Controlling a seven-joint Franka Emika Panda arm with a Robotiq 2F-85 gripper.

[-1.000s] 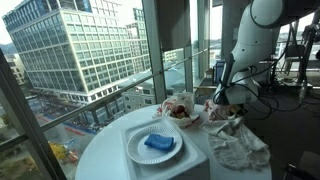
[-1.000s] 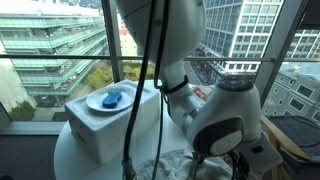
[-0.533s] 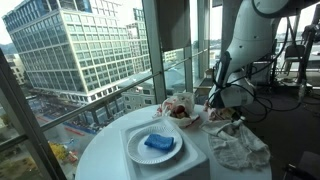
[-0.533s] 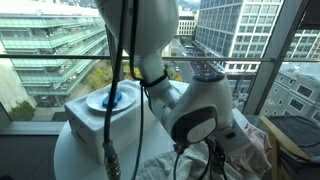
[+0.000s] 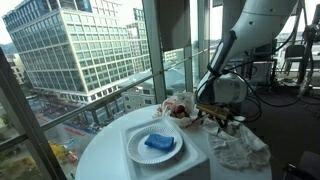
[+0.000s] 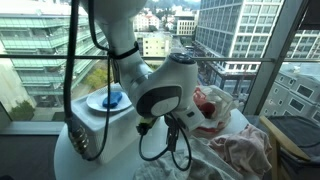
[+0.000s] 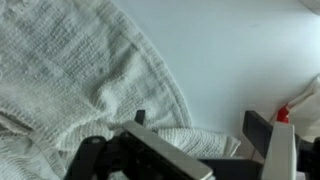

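Exterior views show my gripper (image 5: 218, 117) from different angles, sharing the round white plate (image 6: 92, 101); wrist view sits close above crumpled white cloth (image 7: 70, 70).

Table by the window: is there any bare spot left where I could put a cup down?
Yes: the table is bare along its window-side rim, beside the white box. The box top is taken by a plate with a blue sponge. Behind it, bag, crumpled cloth and gripper crowd together.
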